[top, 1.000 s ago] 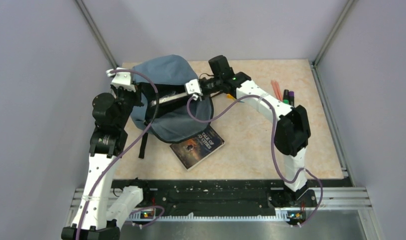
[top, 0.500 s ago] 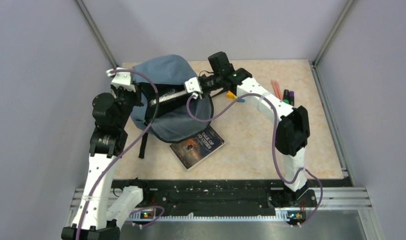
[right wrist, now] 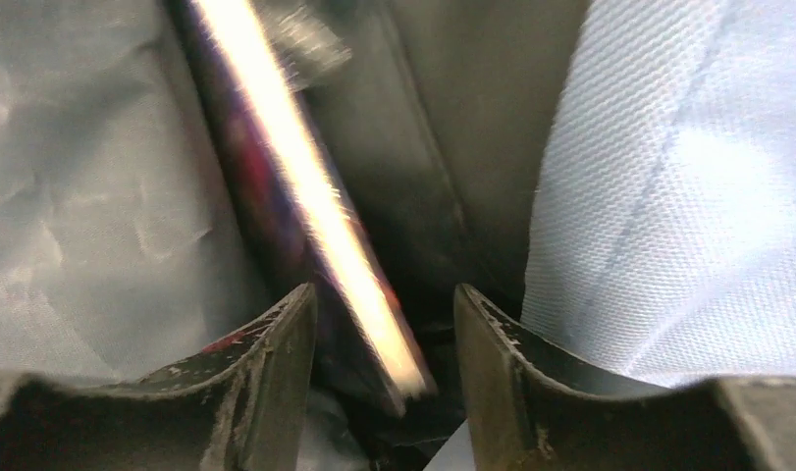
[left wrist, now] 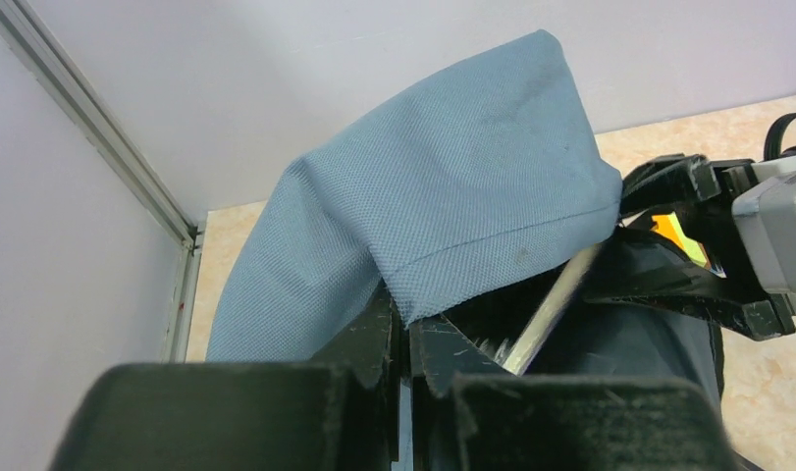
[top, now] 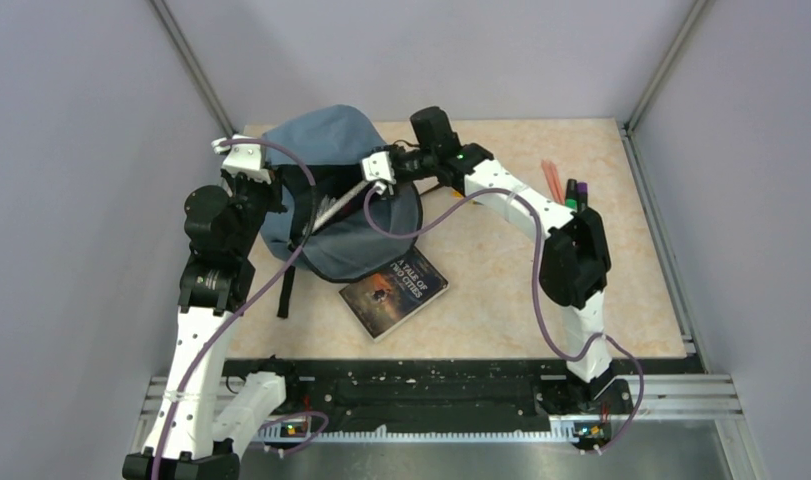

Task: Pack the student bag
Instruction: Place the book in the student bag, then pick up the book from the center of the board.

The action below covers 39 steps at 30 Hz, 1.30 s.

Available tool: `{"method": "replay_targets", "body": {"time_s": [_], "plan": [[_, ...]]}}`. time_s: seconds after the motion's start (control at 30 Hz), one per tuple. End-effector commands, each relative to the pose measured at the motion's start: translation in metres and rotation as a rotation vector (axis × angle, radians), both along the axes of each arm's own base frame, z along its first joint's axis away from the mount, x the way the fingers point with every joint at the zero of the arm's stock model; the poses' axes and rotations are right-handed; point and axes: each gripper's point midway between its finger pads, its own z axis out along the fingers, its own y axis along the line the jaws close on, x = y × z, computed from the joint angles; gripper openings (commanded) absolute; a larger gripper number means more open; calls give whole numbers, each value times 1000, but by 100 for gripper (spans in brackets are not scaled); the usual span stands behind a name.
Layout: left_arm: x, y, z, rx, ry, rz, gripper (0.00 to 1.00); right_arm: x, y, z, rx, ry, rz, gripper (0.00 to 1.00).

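**Book stands in the open bag, right jaws parted around it**

The left gripper (left wrist: 405, 343) is closed tight on the hem of the student bag (left wrist: 452, 186). It pinches the dusty-blue flap, so the fabric rises and drapes away ahead of its fingers. Beneath that lifted flap, just ahead and to the right of the pinching fingers, the dark mouth of the bag gapes.

The right gripper (right wrist: 384, 294) reaches into that mouth from the opposite side. Its jaws stand apart with a book (right wrist: 276, 167) between them. The book leans tilted. Its bright page edge runs from the gap between the fingers away and up to the left, into the grey lining. A clear gap shows between the book and the right-hand finger. Whether it touches the left-hand finger cannot be told, and the motion blur hides any writing on it. To the right of the jaws lies pale blue woven fabric.

From above, the bag sits between the two grippers on the table (top: 501, 290). Nearer the arm bases than either gripper, a second book (top: 394, 292) lies flat just beside the bag, its dark cover reading "A TALE OF TWO CITIES". Well behind the right gripper, beside its forearm, lie some pens (top: 561, 183).
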Motion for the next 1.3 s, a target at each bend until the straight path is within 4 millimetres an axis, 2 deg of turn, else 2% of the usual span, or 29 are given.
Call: {"method": "replay_targets", "body": {"time_s": [0.0,0.23,0.33,0.4,0.43,0.47,0.57,0.63,0.8,1.03,1.17,1.27], "plan": [[-2,0,30,-24,-95,-5,0,-13,14,74,198,-121,40,56],[-2,1,30,-23,-95,-1,0,-30,6,96,259,-129,32,57],[-2,1,29,-25,-96,0,0,-48,-3,110,325,-120,37,58],[-2,1,29,-28,-96,-1,0,-69,-14,129,401,-89,47,58],[-2,0,30,-29,-98,-1,0,-76,-17,130,431,-53,48,58],[-3,0,30,-32,-99,-2,0,-89,-25,146,483,-32,49,59],[-2,0,29,-36,-101,-5,0,-115,-45,169,619,184,-13,62],[0,1,27,-37,-99,4,0,-123,-56,169,636,336,-82,63],[2,2,24,-50,-93,12,0,-125,-86,136,709,681,-356,67],[3,4,22,-60,-92,23,0,-120,-139,68,803,1012,-807,68],[3,3,21,-65,-89,20,0,-112,-176,21,859,1066,-1075,72],[4,4,20,-62,-89,28,0,-118,-182,-13,791,1106,-1148,76]]}}
